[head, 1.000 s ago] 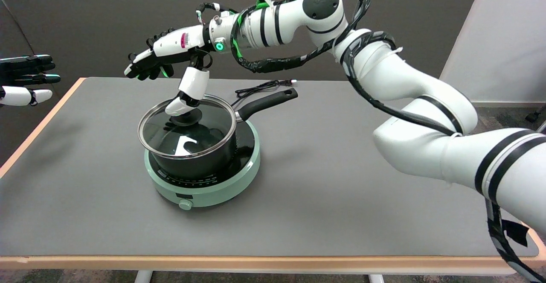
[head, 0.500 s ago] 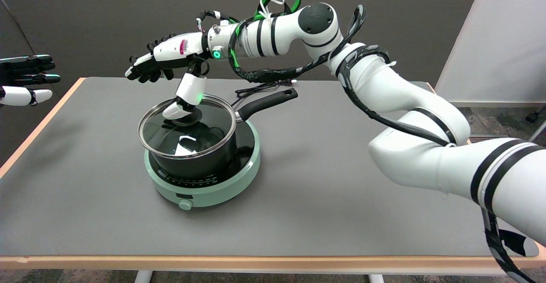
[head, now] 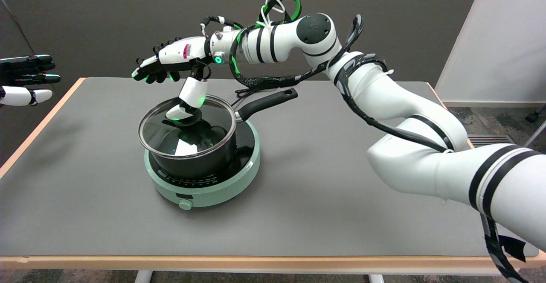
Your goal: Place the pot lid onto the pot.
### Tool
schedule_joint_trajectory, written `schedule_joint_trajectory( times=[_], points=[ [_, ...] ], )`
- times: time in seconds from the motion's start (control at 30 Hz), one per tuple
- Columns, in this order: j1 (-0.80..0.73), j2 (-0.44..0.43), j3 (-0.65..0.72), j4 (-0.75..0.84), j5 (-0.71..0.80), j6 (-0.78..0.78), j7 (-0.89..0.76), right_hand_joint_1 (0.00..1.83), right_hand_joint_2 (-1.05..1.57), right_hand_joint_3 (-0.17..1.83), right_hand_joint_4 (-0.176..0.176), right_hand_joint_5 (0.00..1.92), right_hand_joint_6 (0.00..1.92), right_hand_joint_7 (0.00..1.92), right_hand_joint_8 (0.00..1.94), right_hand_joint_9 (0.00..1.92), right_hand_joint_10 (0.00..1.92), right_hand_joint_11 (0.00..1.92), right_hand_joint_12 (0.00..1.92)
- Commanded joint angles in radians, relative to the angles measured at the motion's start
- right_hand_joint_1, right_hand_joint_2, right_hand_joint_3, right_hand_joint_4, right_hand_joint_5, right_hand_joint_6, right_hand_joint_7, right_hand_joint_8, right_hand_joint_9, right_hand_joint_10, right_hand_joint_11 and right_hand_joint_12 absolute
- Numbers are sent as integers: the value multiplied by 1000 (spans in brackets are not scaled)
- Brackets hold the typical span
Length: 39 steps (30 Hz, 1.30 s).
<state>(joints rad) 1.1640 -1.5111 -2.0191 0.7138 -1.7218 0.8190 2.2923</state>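
Observation:
The black pot stands on a mint-green induction cooker at the table's left middle. The glass pot lid with a steel rim lies flat on the pot's rim, its black knob at the centre. My right hand hovers above the pot's far side. Its fingers stretch out to the left, well above the lid. Only the thumb hangs down, its tip at the knob's left edge; whether it touches I cannot tell. Nothing is held in the hand.
The pot's black handle points to the back right. A black cable lies behind it on the grey table. The idle left hand hangs at the far left edge.
My right hand and forearm have drifted a little down. The lid has stayed on the pot.

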Motion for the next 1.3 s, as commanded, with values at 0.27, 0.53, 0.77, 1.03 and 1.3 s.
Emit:
schedule_joint_trajectory(
  times=[0.27, 0.53, 0.77, 1.03, 1.3],
  points=[
    [-28, 3, 11, 1, -28, -41, -3, 715, 466, 878, -39, 248, 153, 396, 194, 464, 337, 421, 1199],
    [-33, 11, 33, 43, -31, -9, -3, 729, 456, 900, -36, 266, 135, 405, 193, 457, 367, 439, 1199],
    [-36, 23, 111, 171, -68, 134, 4, 727, 452, 900, -32, 261, 134, 402, 193, 455, 373, 468, 1197],
    [-73, 57, 141, 297, 44, 180, 5, 718, 449, 896, -33, 259, 134, 399, 194, 453, 379, 473, 1201],
    [-103, 109, 204, 418, -23, 164, 4, 706, 462, 899, -30, 285, 136, 439, 195, 479, 396, 504, 1220]
  ],
)
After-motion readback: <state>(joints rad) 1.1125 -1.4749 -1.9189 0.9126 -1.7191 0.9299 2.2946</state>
